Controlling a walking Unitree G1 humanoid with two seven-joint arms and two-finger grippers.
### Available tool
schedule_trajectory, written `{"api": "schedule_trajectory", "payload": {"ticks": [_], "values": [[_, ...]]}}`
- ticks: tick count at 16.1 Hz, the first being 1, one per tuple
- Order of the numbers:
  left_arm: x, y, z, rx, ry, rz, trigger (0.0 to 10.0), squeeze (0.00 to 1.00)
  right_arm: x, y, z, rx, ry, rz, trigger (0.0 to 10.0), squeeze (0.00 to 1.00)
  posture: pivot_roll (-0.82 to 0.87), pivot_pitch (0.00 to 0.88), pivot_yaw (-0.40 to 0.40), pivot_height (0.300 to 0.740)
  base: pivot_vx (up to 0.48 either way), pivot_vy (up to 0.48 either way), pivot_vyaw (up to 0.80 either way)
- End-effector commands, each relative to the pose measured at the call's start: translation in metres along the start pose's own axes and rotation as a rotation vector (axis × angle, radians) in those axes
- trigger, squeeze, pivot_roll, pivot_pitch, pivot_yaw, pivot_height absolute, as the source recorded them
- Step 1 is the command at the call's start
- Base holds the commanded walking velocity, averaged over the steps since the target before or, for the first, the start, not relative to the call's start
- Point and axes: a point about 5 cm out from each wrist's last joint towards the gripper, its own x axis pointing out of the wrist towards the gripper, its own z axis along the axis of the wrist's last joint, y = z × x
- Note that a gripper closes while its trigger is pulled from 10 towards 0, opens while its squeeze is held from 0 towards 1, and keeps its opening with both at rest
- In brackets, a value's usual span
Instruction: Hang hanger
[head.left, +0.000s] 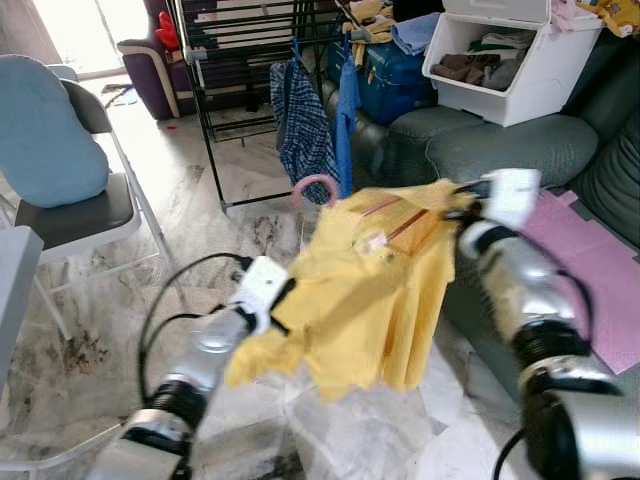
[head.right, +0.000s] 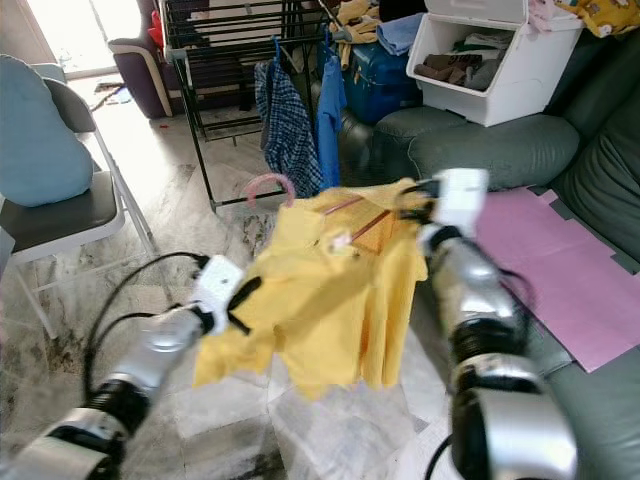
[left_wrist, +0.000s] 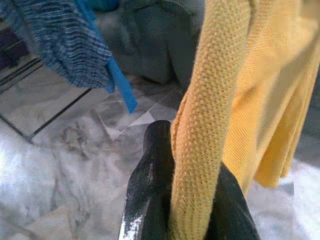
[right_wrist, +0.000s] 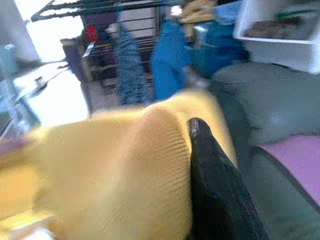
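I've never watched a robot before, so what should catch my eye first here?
A yellow shirt on a pink hanger, stretched between the left gripper and the right gripper. Behind it stands a black drying rack with a plaid shirt already hanging.

Black drying rack (head.left: 225, 60) with plaid shirt (head.left: 305, 130), grey sofa (head.left: 500, 150), white bin (head.left: 505, 60), folding chair (head.left: 75, 215), pink mat (head.left: 595, 270).

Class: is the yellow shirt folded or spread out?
Spread out: the yellow shirt hangs open between the left pincer and right pincer, its hem loose.
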Motion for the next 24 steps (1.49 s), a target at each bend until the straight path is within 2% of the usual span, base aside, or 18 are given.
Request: {"api": "schedule_trajectory", "payload": {"ticks": [1,2,3,5,7,8,9,10,12,13,16,17,18,19,21,22,23,24], "values": [[0.004,0.017,0.014,-0.053,-0.033,0.128,0.0,0.00,0.000,0.008,0.004,-0.050,-0.025,0.052,0.0,0.00,-0.15,0.000,0.005,0.740,0.000,0.000,0.00],[0.006,0.020,0.017,-0.069,-0.039,0.174,0.0,0.00,-0.001,0.014,0.002,-0.058,-0.024,0.073,0.0,0.00,-0.15,0.000,0.006,0.740,0.000,0.000,0.00],[0.007,0.019,0.021,-0.065,-0.057,0.165,0.0,0.00,-0.002,0.016,0.001,-0.075,-0.034,0.073,0.0,0.00,-0.15,0.000,0.008,0.740,0.000,0.000,0.00],[0.008,0.018,0.021,-0.070,-0.048,0.170,0.0,0.00,-0.003,0.017,-0.001,-0.030,-0.031,0.067,0.0,0.00,-0.15,0.000,0.009,0.740,0.000,0.000,0.00],[0.007,0.021,0.018,-0.087,-0.029,0.205,0.0,0.00,-0.005,0.027,-0.002,0.015,-0.033,0.133,0.0,0.00,-0.15,0.000,0.010,0.740,0.000,0.000,0.00],[0.006,0.024,0.017,-0.107,-0.026,0.235,0.0,0.00,-0.010,0.042,-0.007,0.053,-0.003,0.267,0.0,0.00,-0.15,0.000,0.008,0.740,0.000,0.000,0.00],[0.006,0.028,0.017,-0.123,-0.024,0.268,0.0,0.00,-0.022,0.058,-0.015,0.084,0.048,0.452,0.0,0.00,-0.15,0.000,0.006,0.740,0.000,0.000,0.00],[0.005,0.031,0.018,-0.137,-0.023,0.286,0.0,0.00,-0.034,0.067,-0.021,0.067,0.081,0.580,0.0,0.00,-0.15,0.000,0.006,0.740,0.000,0.000,0.00],[0.005,0.036,0.019,-0.155,-0.027,0.311,0.0,0.00,-0.058,0.073,-0.036,0.000,0.175,0.759,0.0,0.00,-0.15,0.000,0.006,0.740,0.000,0.000,0.00],[0.005,0.038,0.020,-0.163,-0.029,0.321,0.0,0.00,-0.071,0.070,-0.048,-0.058,0.244,0.808,0.0,0.00,-0.16,0.000,0.006,0.740,0.000,0.000,0.00],[0.005,0.042,0.024,-0.168,-0.037,0.336,0.0,0.00,-0.092,0.059,-0.066,-0.156,0.386,0.857,0.0,0.00,-0.16,0.000,0.008,0.740,0.000,0.000,0.00],[0.006,0.044,0.028,-0.170,-0.047,0.349,0.0,0.00,-0.100,0.056,-0.073,-0.229,0.433,0.884,0.0,0.00,-0.16,0.000,0.008,0.740,0.000,0.000,0.00],[0.005,0.045,0.029,-0.167,-0.053,0.353,0.0,0.00,-0.102,0.056,-0.074,-0.269,0.440,0.891,1.6,0.00,-0.16,0.000,0.009,0.740,0.000,0.000,0.00],[0.005,0.048,0.034,-0.146,-0.080,0.358,0.0,0.00,-0.094,0.050,-0.075,-0.341,0.424,0.815,10.0,0.00,-0.16,0.000,0.009,0.740,0.000,0.000,0.00],[0.003,0.051,0.040,-0.085,-0.114,0.352,0.0,0.00,-0.076,0.038,-0.069,-0.441,0.376,0.648,10.0,0.00,-0.16,0.000,0.009,0.740,0.000,0.000,0.00],[0.002,0.054,0.042,-0.071,-0.132,0.344,0.0,0.00,-0.064,0.028,-0.062,-0.456,0.337,0.512,10.0,0.00,-0.15,0.000,0.008,0.740,0.000,0.000,0.00],[0.000,0.056,0.043,-0.038,-0.132,0.338,0.0,0.00,-0.061,0.026,-0.054,-0.437,0.287,0.490,10.0,0.11,-0.15,0.000,0.008,0.740,0.000,0.000,0.00],[-0.003,0.061,0.045,0.026,-0.147,0.326,0.0,0.00,-0.056,0.024,-0.043,-0.490,0.211,0.481,10.0,1.00,-0.15,0.000,0.007,0.740,0.000,0.000,0.00]]}}
